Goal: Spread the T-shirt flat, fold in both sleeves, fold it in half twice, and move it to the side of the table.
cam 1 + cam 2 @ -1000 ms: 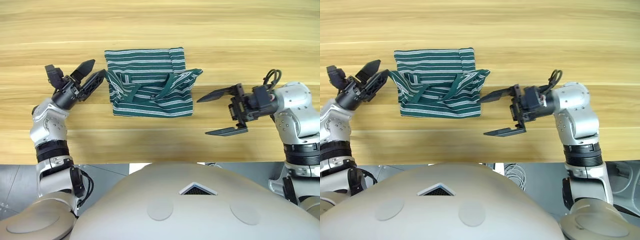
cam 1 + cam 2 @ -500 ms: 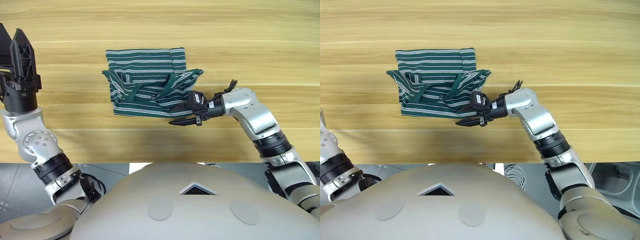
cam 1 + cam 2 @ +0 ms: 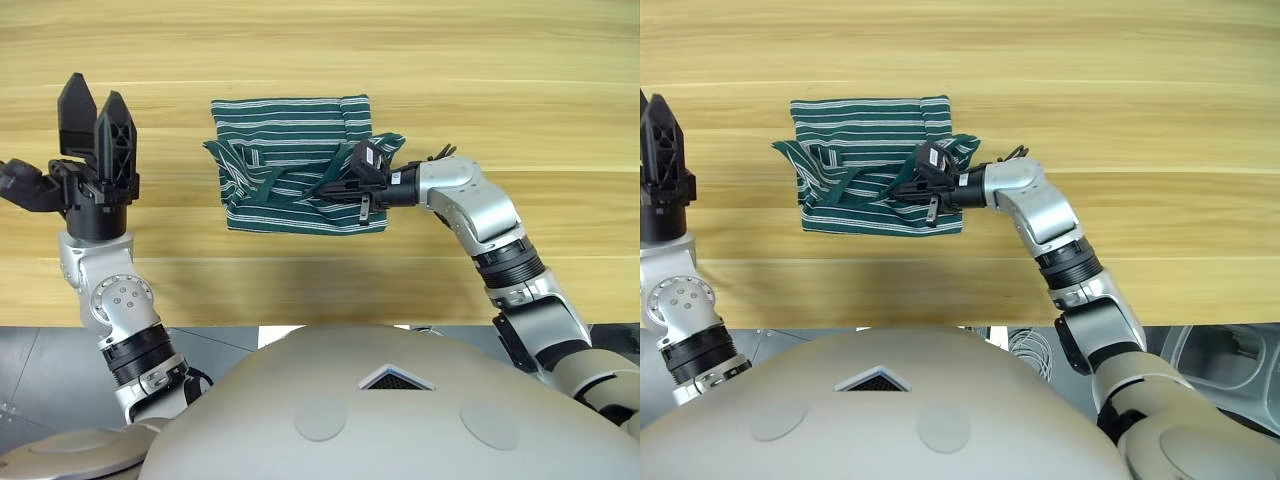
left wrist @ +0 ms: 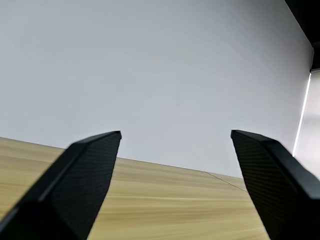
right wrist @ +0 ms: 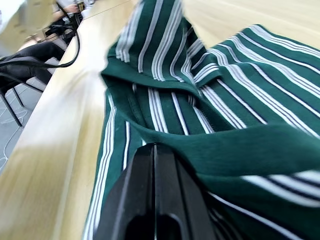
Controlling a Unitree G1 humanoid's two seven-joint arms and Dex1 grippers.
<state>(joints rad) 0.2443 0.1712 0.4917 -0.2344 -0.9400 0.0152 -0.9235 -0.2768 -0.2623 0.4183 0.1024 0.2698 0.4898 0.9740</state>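
The green white-striped T-shirt [image 3: 290, 150] lies roughly folded on the wooden table [image 3: 500, 80], with loose folds bunched along its near right part. My right gripper [image 3: 322, 190] rests on the shirt's near right area. It is shut, and its tips [image 5: 155, 147] press against a green hem fold [image 5: 240, 145]. I see no cloth between the fingers. My left gripper [image 3: 93, 95] is raised above the table, well left of the shirt. It points upward and its fingers [image 4: 85, 170] are wide open with nothing between them.
Bare wood surrounds the shirt on every side. The table's front edge [image 3: 300, 326] runs just past the shirt's near side, with grey floor [image 3: 30, 380] below. A black cable and chair legs [image 5: 30, 55] lie off the table's edge at the left of the right wrist view.
My right gripper shut and moved from off the shirt's right side onto its near right folds. My left arm swung up and away from the shirt's left edge, still open.
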